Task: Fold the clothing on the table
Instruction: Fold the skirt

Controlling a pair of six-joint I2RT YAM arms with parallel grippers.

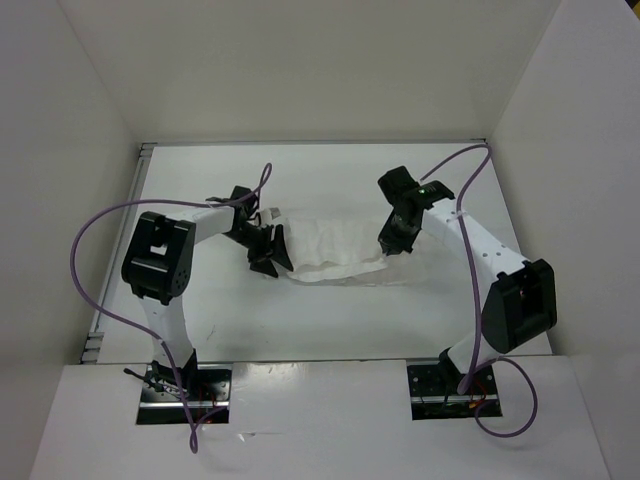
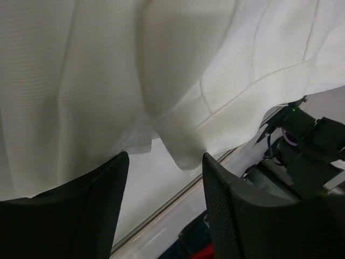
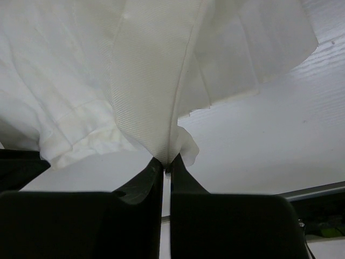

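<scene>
Though the one white clothing (image 1: 335,250) stretches bunched across the middle of the table (image 1: 300,320), its three o'clock end is pinched tight by the right gripper (image 1: 392,240). At its nine o'clock end the left gripper (image 1: 270,248) holds its two fingers (image 2: 102,205) wide apart, fabric hanging just beyond them.

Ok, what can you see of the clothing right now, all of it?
The clothing is one thin white garment, soft and wrinkled, with fine ribbing and parallel creases. It lies bunched in a long strip across the middle of the table, between the arms. The right hand is shut on a fold at its right end. The left hand stands open at the left end, cloth hanging by its fingertips.
</scene>
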